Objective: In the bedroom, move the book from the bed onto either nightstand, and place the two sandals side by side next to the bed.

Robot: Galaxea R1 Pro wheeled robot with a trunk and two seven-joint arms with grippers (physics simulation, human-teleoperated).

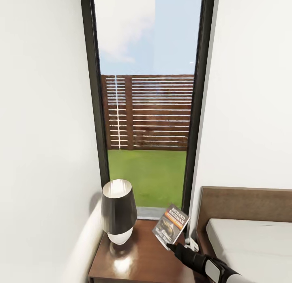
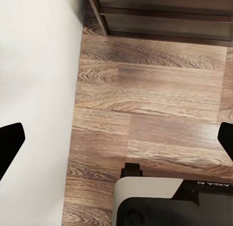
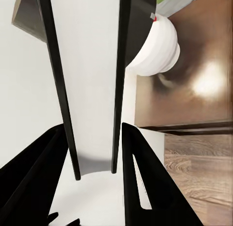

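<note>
Right end effector [image 1: 172,247] is clenched on the thick hardcover book [image 1: 171,226], held tilted over the nightstand [image 1: 142,262] top nr its right edge, w/ glossy reddish-brown wood below. Lamp [image 1: 118,212], w/ dark tapered shade and round white base, sits at the left rear corner. Bed [image 1: 247,238] has a smooth grey mattress and brown headboard. Left end effector [image 2: 116,141] hangs released over wood-plank floor [image 2: 155,100].

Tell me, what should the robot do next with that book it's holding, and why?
Probably lower the book flat onto the nightstand. The right gripper holds it tilted just above the wood beside the lamp, and the spot under it looks bare.
</note>
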